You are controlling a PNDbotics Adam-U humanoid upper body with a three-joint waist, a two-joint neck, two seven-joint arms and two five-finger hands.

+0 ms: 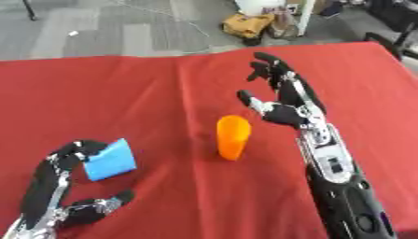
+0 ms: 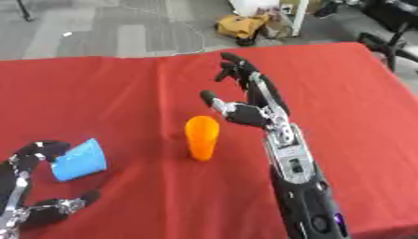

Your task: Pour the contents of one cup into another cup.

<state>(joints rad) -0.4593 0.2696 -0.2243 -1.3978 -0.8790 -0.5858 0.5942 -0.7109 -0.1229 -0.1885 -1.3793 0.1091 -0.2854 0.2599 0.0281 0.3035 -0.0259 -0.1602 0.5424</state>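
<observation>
Standing upright mid red worktop (image 1: pixel 163 84): orange cup (image 1: pixel 232 137); right robot hand (image 1: pixel 282 100) released just beside; left robot hand (image 1: pixel 61 186) grasping tilted blue cup (image 1: pixel 109 160)

Right arm (image 1: pixel 347 196) at lower right: glossy black shell, silver metal at the wrist, black-fingered right hand (image 1: pixel 287 105). Lower left, the left hand (image 1: pixel 49 191): black fingers, silver joints.

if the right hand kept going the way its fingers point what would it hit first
Probably nothing on the table: the right hand is open, fingers pointing toward the far edge of the red tablecloth. The orange cup stands to its left, outside that line.
</observation>
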